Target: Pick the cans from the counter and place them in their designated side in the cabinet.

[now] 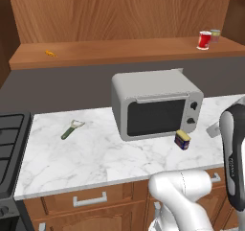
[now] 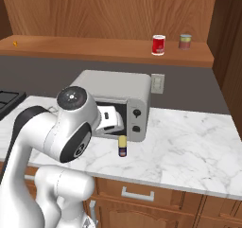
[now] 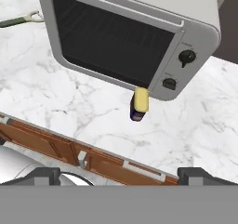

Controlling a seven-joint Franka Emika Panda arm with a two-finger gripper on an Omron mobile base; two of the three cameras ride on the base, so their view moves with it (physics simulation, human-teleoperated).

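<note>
The squat dark blue can (image 1: 182,140) with the yellow top is standing upright on the marble bench (image 1: 95,153), just in front of the lower right corner of the grey microwave (image 1: 155,103). The red can (image 2: 159,45) is already standing upright on the open cabinet shelf (image 2: 94,49), near a pale greenish can (image 2: 185,41) further along. The hand (image 3: 118,174) is hovering above the bench edge with its fingers (image 3: 44,175) spread wide apart, holding nothing and looking down at the blue can.

Judged from its form, the blue can is probably rigid, light and smooth-walled; standing upright, it is not inclined to roll. A hold across its curved side, midway along the body, is looking safest, since the flat ends are facing up and down.

The label's print is too small to read. The hand itself is partly cut off at the lower edge of the hand view, and the arm (image 2: 61,127) is covering part of the microwave door in the right base view. A green-handled peeler (image 1: 72,129) is lying well apart to the left.
</note>
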